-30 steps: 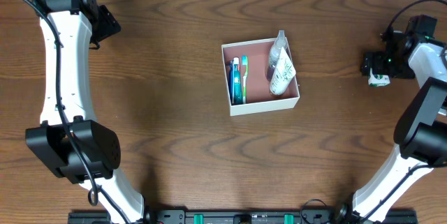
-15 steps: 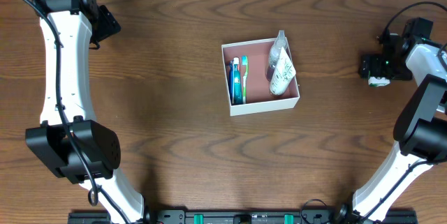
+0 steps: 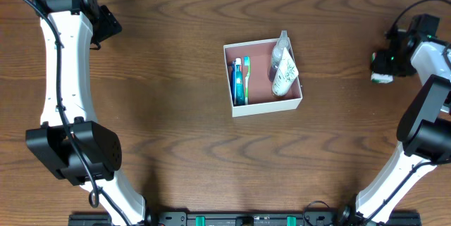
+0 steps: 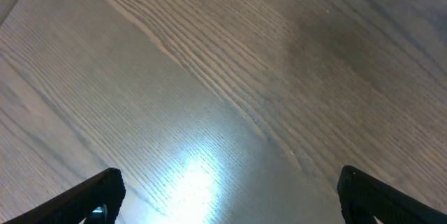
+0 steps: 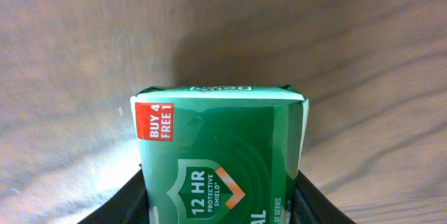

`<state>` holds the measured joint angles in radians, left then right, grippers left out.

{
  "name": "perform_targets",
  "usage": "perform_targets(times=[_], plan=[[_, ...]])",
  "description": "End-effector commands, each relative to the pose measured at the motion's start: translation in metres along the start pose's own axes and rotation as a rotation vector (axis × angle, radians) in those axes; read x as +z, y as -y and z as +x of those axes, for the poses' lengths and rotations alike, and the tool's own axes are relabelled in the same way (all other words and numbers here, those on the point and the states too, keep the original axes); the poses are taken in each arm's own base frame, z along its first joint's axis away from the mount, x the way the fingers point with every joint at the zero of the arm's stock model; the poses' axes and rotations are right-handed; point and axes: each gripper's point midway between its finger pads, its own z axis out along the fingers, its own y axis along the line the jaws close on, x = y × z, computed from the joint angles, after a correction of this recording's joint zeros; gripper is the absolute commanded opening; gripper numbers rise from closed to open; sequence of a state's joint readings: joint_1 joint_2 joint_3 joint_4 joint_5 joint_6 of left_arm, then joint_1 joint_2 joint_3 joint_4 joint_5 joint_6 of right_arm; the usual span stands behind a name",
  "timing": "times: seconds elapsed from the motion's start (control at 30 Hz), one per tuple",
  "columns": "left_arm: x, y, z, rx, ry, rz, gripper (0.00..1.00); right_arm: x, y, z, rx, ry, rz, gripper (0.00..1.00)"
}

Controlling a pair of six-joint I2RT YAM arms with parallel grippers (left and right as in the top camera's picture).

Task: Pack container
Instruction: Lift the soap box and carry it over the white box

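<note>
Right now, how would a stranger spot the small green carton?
On the dark wooden table, look to the far right edge, away from the white, pink-lined square container. There the right gripper holds a small green carton, the only thing with a red BUY 4 FREE 1 corner.

Container at table centre: toothbrushes inside at 9 o'clock, bottle and tube inside at 3 o'clock; soap box well apart at container's 3 o'clock, between right gripper fingers.

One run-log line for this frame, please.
phase: pick | right gripper: shut on green box | left gripper: open, empty | container: toothbrushes, bottle, tube inside
</note>
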<state>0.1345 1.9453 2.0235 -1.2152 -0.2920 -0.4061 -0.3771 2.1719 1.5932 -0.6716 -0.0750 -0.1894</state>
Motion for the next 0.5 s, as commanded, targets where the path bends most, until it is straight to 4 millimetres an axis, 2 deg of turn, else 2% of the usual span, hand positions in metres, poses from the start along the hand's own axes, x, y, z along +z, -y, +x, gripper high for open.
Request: perform_targets(times=[0.0, 0.13, 0.2, 0.3, 0.37, 0.47], plan=[[0.005, -0.002, 0.002, 0.013, -0.009, -0.019, 0.98, -0.038, 0.001, -0.054, 0.039, 0.134, 0.013, 0.3], [0.005, -0.002, 0.002, 0.013, -0.009, -0.019, 0.98, -0.091, -0.005, -0.097, 0.056, 0.233, 0.002, 0.28], [0.005, -0.002, 0.002, 0.013, -0.009, -0.019, 0.98, -0.128, -0.023, -0.121, 0.039, 0.298, -0.061, 0.27], [0.005, -0.002, 0.002, 0.013, -0.009, -0.019, 0.98, -0.183, -0.065, -0.15, -0.012, 0.4, -0.184, 0.26], [0.005, -0.002, 0.002, 0.013, -0.009, -0.019, 0.98, -0.225, -0.103, -0.166, -0.056, 0.476, -0.266, 0.24], [0.005, -0.002, 0.002, 0.013, -0.009, -0.019, 0.98, -0.272, -0.159, -0.173, -0.15, 0.555, -0.336, 0.22]])
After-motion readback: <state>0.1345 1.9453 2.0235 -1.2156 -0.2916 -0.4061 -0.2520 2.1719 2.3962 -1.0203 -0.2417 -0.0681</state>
